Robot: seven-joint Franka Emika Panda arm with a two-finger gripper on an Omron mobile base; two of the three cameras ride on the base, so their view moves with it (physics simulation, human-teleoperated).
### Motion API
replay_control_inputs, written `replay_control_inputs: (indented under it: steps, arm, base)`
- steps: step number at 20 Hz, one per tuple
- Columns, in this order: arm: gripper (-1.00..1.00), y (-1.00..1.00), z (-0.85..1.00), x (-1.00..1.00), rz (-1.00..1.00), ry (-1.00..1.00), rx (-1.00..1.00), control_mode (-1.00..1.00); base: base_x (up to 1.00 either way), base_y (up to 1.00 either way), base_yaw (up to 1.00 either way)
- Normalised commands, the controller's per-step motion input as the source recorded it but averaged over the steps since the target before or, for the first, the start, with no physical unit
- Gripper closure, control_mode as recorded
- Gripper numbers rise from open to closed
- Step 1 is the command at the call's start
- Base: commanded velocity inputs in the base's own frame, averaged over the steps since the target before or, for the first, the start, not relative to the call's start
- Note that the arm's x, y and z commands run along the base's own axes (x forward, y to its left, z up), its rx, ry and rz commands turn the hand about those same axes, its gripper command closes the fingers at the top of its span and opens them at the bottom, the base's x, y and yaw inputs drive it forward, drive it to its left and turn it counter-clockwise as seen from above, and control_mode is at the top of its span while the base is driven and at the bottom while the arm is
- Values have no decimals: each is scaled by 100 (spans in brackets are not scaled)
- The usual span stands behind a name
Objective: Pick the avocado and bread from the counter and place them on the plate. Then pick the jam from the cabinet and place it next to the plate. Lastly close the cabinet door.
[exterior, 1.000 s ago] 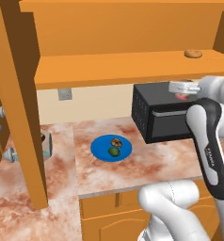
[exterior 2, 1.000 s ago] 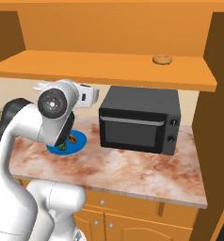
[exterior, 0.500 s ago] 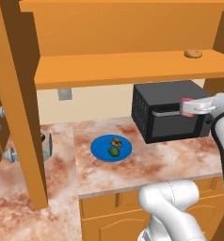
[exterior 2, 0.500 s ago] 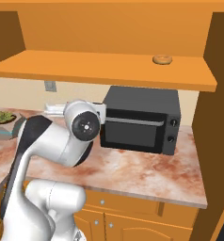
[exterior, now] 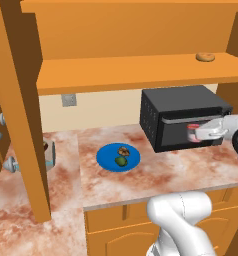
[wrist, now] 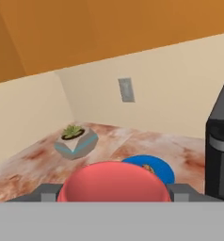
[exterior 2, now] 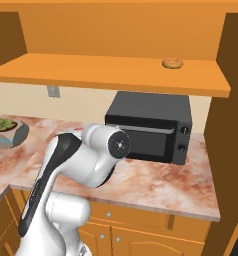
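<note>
The tool is clamped on the jam, the pinkish-red jar sitting between its fingers in front of the black microwave, above the right part of the table. In the hand view the jar's red body bulges between the two dark finger tips, with the plate beyond it.

The blue plate lies near the middle of the table and already carries the avocado and the bread, touching or nearly so.

The likely trouble is in the set-down. The jar blocks much of the hand camera's sight, so it could land on the plate's rim and tip, or knock the food. Swinging across, the arm could also clip the microwave.

The table is reddish-brown and white marbled stone under an orange shelf holding a tan roll. A potted plant stands at the table's left end, a wall outlet above. The cabinet door stands open at the left.
</note>
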Motion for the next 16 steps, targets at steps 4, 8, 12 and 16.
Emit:
replay_control_inputs:
  steps: [4, 8, 12, 16]
  arm:
    - [100, 0, -51, 12, 6, -1, 0, -100]
    - [100, 0, -47, 19, 1, -7, 0, -100]
    - [100, 0, -41, 24, 0, -8, 0, -100]
    - [100, 0, -34, 21, 0, -8, 0, -100]
  base:
    - [0, 0, 0]
    - [0, 0, 0]
    - [0, 0, 0]
    - [0, 0, 0]
